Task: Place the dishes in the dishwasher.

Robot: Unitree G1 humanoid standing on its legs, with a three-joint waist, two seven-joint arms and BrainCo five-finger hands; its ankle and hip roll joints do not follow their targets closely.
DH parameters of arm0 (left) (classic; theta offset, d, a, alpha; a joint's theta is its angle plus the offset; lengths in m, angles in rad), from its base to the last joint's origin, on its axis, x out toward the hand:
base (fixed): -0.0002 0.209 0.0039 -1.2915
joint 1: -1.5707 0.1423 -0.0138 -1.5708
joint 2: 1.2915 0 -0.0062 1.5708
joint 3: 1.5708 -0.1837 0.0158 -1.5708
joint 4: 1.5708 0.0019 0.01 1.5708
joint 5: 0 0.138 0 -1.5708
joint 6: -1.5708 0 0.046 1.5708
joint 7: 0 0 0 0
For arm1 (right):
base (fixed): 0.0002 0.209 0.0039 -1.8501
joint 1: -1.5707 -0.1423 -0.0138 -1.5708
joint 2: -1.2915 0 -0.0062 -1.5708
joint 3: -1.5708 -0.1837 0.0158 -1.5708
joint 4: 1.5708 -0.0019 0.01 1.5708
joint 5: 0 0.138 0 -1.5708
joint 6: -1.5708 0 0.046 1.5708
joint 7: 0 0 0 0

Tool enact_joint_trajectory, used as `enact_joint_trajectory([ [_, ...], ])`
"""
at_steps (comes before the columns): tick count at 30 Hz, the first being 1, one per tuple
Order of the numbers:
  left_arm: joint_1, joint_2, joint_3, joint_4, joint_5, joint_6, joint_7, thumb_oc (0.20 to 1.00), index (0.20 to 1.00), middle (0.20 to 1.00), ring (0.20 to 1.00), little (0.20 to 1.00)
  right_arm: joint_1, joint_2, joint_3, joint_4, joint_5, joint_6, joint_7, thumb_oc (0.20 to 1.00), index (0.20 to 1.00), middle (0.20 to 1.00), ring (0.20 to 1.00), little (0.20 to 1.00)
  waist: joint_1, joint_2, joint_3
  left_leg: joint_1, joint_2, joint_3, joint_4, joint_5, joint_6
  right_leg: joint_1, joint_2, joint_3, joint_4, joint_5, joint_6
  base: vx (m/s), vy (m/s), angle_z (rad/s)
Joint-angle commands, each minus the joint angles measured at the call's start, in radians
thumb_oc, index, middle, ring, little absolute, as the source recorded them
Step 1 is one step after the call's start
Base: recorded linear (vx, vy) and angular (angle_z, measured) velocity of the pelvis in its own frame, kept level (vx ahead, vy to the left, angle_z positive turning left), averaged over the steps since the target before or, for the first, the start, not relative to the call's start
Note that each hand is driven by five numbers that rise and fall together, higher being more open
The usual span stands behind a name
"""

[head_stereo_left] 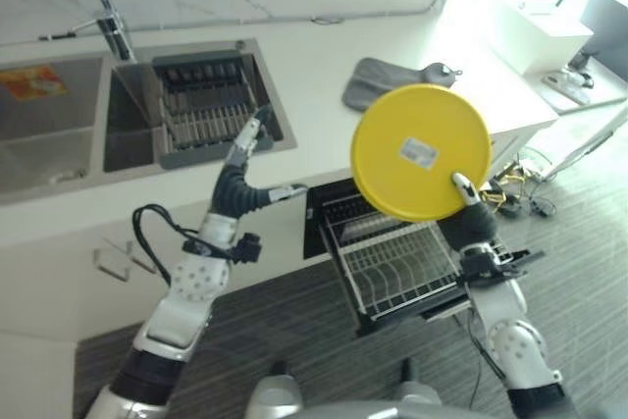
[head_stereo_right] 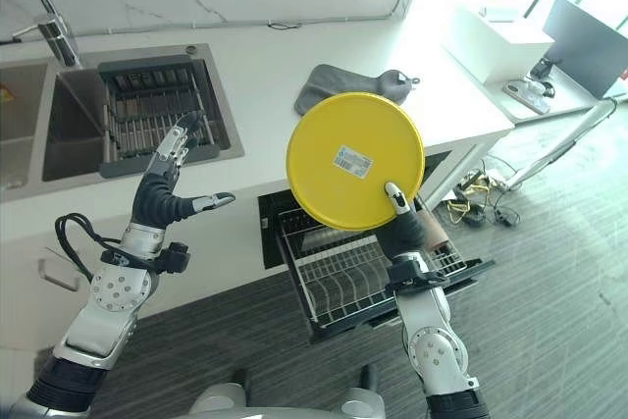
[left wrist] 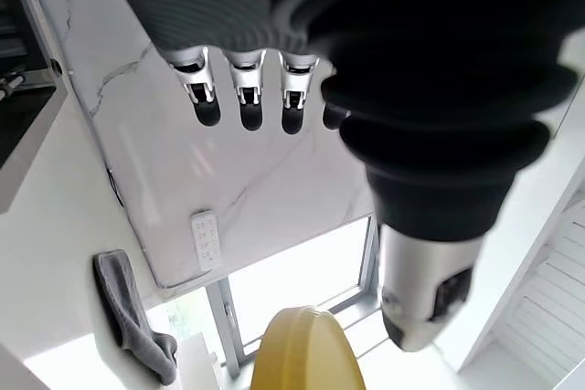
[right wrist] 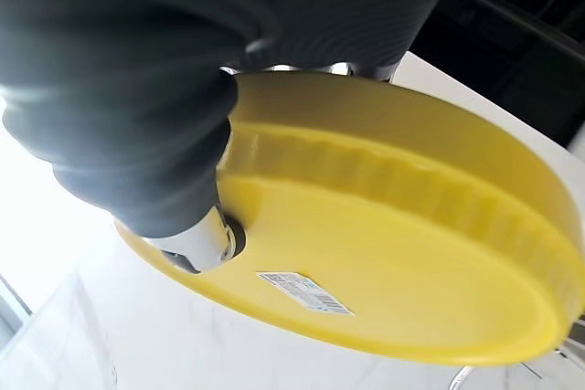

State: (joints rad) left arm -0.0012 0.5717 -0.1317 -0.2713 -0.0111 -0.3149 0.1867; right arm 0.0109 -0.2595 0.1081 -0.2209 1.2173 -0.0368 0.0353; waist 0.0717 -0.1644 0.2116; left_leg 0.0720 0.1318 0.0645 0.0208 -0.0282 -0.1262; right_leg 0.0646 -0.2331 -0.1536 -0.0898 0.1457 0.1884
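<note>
A round yellow plate [head_stereo_left: 420, 151] with a white sticker on its underside is held up on edge above the pulled-out dishwasher rack [head_stereo_left: 391, 262]. My right hand [head_stereo_left: 469, 215] grips its lower rim, thumb pressed on the underside [right wrist: 206, 239] and fingers hidden behind it. My left hand [head_stereo_left: 242, 169] is raised in front of the counter edge, fingers straight and spread, holding nothing; its fingers [left wrist: 247, 98] show bare in the left wrist view, with the plate [left wrist: 306, 353] beyond.
A steel sink [head_stereo_right: 69, 125] with a dark dish basket [head_stereo_right: 152, 115] is set into the white counter [head_stereo_right: 265, 66]. A grey cloth [head_stereo_right: 339, 85] lies on the counter behind the plate. A white box [head_stereo_right: 496, 41] stands at the far right.
</note>
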Motion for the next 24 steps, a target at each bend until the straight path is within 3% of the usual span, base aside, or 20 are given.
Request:
enact_joint_trajectory([
  [1, -0.04, 0.021, -0.023, -0.061, 0.09, -0.067, 0.015, 1.0, 1.0, 1.0, 1.0, 1.0, -0.082, -0.031, -0.071, -0.1, 0.019, -0.06, 0.01, 0.2, 0.2, 0.2, 0.2, 0.2, -0.044, 0.065, -0.053, 0.057, 0.065, 0.014, -0.057, -0.011, 0.048, -0.012, 0.014, 0.01, 0.003, -0.003, 0.016, -0.07, -0.329, -0.3],
  [2, -0.02, 0.018, -0.013, -0.056, 0.081, -0.074, 0.004, 1.0, 1.0, 1.0, 1.0, 1.0, -0.079, -0.048, -0.074, -0.113, 0.0, -0.041, 0.016, 0.2, 0.2, 0.2, 0.2, 0.2, -0.051, 0.079, -0.065, 0.07, 0.084, 0.026, -0.108, 0.022, 0.04, -0.014, 0.034, 0.009, 0.003, -0.019, 0.005, -0.08, -0.28, -0.26],
  [9, 0.015, 0.004, 0.004, -0.022, -0.003, -0.049, -0.01, 1.0, 1.0, 1.0, 1.0, 1.0, -0.063, -0.079, -0.099, -0.115, -0.209, -0.063, 0.023, 0.2, 0.2, 0.2, 0.2, 0.2, -0.076, 0.121, -0.09, 0.03, 0.105, 0.043, -0.108, 0.054, 0.012, -0.014, 0.04, -0.036, 0.003, -0.046, -0.021, -0.07, -0.048, -0.08],
  [12, 0.068, -0.005, 0.024, 0.033, -0.09, -0.009, -0.018, 1.0, 1.0, 1.0, 1.0, 1.0, -0.07, -0.102, -0.14, -0.115, -0.4, -0.129, -0.006, 0.2, 0.2, 0.2, 0.2, 0.2, -0.072, 0.134, -0.096, 0.016, 0.108, 0.039, -0.108, 0.06, 0.006, -0.012, 0.036, -0.057, 0.003, -0.055, -0.024, -0.06, 0.006, 0.23],
  [14, 0.145, -0.018, 0.039, 0.081, -0.187, 0.062, -0.025, 1.0, 1.0, 1.0, 1.0, 1.0, -0.064, -0.128, -0.177, -0.126, -0.558, -0.196, -0.054, 0.2, 0.2, 0.2, 0.2, 0.2, -0.061, 0.14, -0.1, 0.01, 0.105, 0.034, -0.108, 0.06, 0.006, -0.011, 0.034, -0.065, 0.003, -0.059, -0.026, -0.04, 0.019, 0.19],
  [16, 0.215, -0.042, 0.051, 0.182, -0.24, 0.058, -0.005, 1.0, 1.0, 1.0, 1.0, 1.0, -0.058, -0.15, -0.203, -0.137, -0.648, -0.24, -0.085, 0.2, 0.2, 0.2, 0.2, 0.2, -0.053, 0.143, -0.098, 0.009, 0.102, 0.031, -0.108, 0.059, 0.008, -0.009, 0.034, -0.064, 0.003, -0.062, -0.028, -0.05, 0.043, 0.11],
  [20, 0.287, -0.11, 0.07, 0.437, -0.267, 0.055, 0.033, 1.0, 1.0, 1.0, 1.0, 1.0, -0.07, -0.2, -0.237, -0.127, -0.826, -0.318, -0.17, 0.2, 0.2, 0.2, 0.2, 0.2, -0.031, 0.141, -0.092, 0.01, 0.097, 0.017, -0.108, 0.057, 0.012, -0.001, 0.034, -0.059, 0.003, -0.066, -0.028, -0.03, 0.034, 0.14],
  [21, 0.315, -0.2, 0.107, 0.693, -0.358, 0.089, 0.028, 1.0, 1.0, 1.0, 1.0, 1.0, -0.061, -0.257, -0.269, -0.126, -1.018, -0.367, -0.262, 0.2, 0.2, 0.2, 0.2, 0.2, -0.021, 0.137, -0.093, 0.009, 0.099, 0.022, -0.108, 0.059, 0.011, 0.001, 0.027, -0.069, 0.003, -0.065, -0.022, 0.01, 0.029, 0.08],
  [23, 0.293, -0.34, 0.321, 1.099, -0.534, 0.169, 0.066, 1.0, 1.0, 1.0, 1.0, 1.0, -0.043, -0.343, -0.305, -0.105, -1.268, -0.414, -0.352, 0.2, 0.2, 0.2, 0.2, 0.2, -0.016, 0.129, -0.101, 0.015, 0.106, 0.024, -0.108, 0.051, 0.005, 0.011, 0.027, -0.08, 0.003, -0.076, -0.013, 0.06, 0.006, -0.06],
  [24, 0.269, -0.351, 0.369, 1.163, -0.556, 0.187, 0.081, 1.0, 1.0, 1.0, 1.0, 1.0, -0.042, -0.372, -0.306, -0.109, -1.326, -0.412, -0.354, 0.2, 0.2, 0.2, 0.2, 0.2, -0.022, 0.125, -0.103, 0.016, 0.108, 0.025, -0.108, 0.05, 0.004, 0.013, 0.028, -0.078, 0.003, -0.078, -0.011, 0.07, -0.011, 0.03],
])
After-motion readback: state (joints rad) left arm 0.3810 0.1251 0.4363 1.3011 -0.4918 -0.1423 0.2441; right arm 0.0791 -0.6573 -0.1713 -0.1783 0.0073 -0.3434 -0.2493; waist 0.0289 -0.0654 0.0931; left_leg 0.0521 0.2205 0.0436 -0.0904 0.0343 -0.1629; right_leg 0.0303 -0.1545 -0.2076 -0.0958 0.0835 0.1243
